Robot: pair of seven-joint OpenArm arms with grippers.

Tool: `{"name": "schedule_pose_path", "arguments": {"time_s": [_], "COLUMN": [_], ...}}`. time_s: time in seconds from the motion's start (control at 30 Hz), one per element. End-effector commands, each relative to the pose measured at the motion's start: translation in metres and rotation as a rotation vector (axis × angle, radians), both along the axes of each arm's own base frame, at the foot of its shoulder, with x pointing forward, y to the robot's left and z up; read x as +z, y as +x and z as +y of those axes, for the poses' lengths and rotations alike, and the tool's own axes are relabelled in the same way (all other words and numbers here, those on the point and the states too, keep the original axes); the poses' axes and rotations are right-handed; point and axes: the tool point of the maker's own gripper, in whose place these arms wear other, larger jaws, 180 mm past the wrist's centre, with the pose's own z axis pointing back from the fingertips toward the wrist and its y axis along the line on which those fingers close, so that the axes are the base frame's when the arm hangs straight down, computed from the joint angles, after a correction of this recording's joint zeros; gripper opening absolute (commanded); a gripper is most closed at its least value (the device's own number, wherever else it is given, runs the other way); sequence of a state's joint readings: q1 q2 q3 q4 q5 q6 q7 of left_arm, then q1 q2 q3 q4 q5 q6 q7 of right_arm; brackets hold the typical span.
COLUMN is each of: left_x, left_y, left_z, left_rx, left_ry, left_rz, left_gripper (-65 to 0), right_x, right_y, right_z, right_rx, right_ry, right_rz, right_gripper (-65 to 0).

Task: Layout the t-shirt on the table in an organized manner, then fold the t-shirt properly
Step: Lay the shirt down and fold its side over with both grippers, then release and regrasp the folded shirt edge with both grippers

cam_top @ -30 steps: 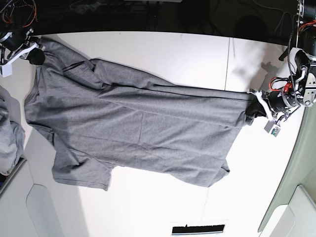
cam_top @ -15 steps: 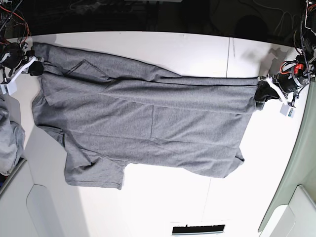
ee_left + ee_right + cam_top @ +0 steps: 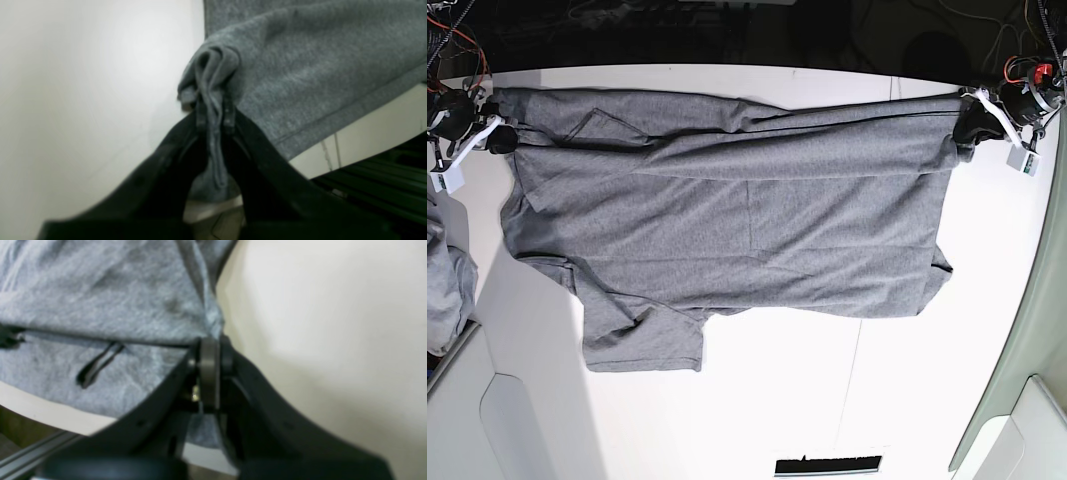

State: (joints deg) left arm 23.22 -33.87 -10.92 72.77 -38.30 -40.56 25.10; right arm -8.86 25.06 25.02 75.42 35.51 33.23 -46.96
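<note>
White table point(image 3: 767, 400) bears grey t-shirt point(image 3: 727, 220); both end effectors clamp it.

T-shirt point(image 3: 727, 220) lies spread across the table point(image 3: 777, 400), stretched left to right in base view. Right gripper point(image 3: 499, 138) at its left corner, left gripper point(image 3: 967, 128) at its right corner, both near the table's far edge.

no text, label, brand or number can be read in any view. the t-shirt point(image 3: 727, 220) is plain grey with no print. small white parts sit on the grippers at about 2 o'clock point(image 3: 1025, 160) and 9 o'clock point(image 3: 447, 178) of the base view, but any marks on them are too small to make out. both wrist views are too blurred for any lettering.
</note>
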Motion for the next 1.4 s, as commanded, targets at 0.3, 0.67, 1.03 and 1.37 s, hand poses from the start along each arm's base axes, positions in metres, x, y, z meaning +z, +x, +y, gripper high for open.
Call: {"name": "schedule_pose_path", "arguments": {"time_s": [0.3, 0.67, 1.03, 1.37], "left_x": [0.014, 0.099, 0.134, 0.104], "left_y": [0.009, 0.056, 0.09, 0.149], "left_z": [0.0, -0.013, -0.02, -0.004], "left_rx": [0.075, -0.027, -0.063, -0.013], "left_ry": [-0.069, -0.052, -0.038, -0.021], "left_rz": [-0.033, -0.205, -0.338, -0.325], "left_gripper": [-37.2, -35.1, -28.9, -28.9], "right_x": [0.022, 0.093, 0.109, 0.103], "right_y": [0.014, 0.039, 0.059, 0.114], "right_z": [-0.004, -0.044, -0.053, -0.067], "right_rx": [-0.014, -0.122, -0.158, -0.237], "right_ry": [0.046, 0.014, -0.02, 0.007], "right_rz": [-0.055, -0.269, -0.394, -0.433], "right_gripper": [-45.8, -35.0, -28.7, -28.1]}}
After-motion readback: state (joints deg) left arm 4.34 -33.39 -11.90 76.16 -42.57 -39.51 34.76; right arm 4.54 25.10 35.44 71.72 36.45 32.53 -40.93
